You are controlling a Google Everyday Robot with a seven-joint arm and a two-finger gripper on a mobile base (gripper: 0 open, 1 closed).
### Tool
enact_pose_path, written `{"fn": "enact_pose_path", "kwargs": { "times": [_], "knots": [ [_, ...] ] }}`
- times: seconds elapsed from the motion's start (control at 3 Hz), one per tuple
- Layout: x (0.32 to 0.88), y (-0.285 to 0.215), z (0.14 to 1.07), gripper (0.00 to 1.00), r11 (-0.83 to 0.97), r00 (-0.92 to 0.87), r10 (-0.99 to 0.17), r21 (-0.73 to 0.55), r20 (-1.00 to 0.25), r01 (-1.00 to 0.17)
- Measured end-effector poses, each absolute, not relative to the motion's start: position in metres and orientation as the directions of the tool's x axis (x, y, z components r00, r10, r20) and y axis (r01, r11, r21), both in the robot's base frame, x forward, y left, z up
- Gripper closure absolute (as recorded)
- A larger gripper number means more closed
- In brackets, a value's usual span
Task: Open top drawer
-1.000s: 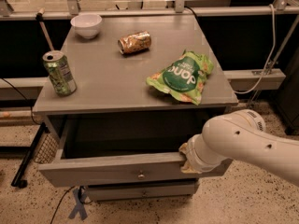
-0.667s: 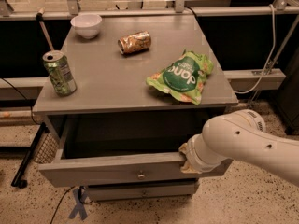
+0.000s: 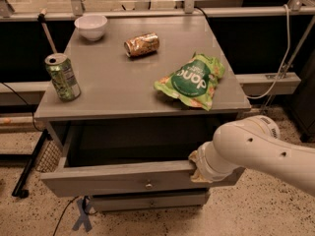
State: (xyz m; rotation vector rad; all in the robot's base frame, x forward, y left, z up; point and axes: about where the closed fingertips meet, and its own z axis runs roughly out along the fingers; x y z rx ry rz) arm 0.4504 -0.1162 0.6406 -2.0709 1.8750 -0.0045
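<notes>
The pincer (image 3: 195, 165) sits at the top edge of the top drawer (image 3: 118, 178) front, at about 4 o'clock from the table's centre. It is mostly hidden behind the white arm (image 3: 256, 149), so I cannot tell whether it is open or closed. The top drawer stands open beneath the grey table top (image 3: 113, 87), showing its dark inside, with its small round knob (image 3: 148, 184) at 6 o'clock. A narrower lower drawer (image 3: 147, 200) lies shut under it.

On the table top, a green can (image 3: 62, 76) stands upright at 9 o'clock. A white bowl (image 3: 91, 26) is at 11, a brown can (image 3: 141, 44) lies on its side at 12, and a green snack bag (image 3: 192, 80) lies at 3.

The floor (image 3: 29, 215) is speckled, with a blue tape cross (image 3: 82, 215) at 7 o'clock. A white cable (image 3: 280, 58) hangs at 2 o'clock.
</notes>
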Motion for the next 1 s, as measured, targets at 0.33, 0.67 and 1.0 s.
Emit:
{"fn": "enact_pose_path", "kwargs": {
  "times": [0.33,0.67,1.0],
  "knots": [
    [0.4504,-0.1162,0.6407,0.75,-0.066,0.126,-0.966,-0.255,-0.226,-0.965],
    [0.4504,-0.1162,0.6407,0.51,-0.066,0.126,-0.966,-0.255,-0.226,-0.965],
    [0.4504,-0.1162,0.6407,0.28,-0.066,0.126,-0.966,-0.255,-0.226,-0.965]
  ]
}}
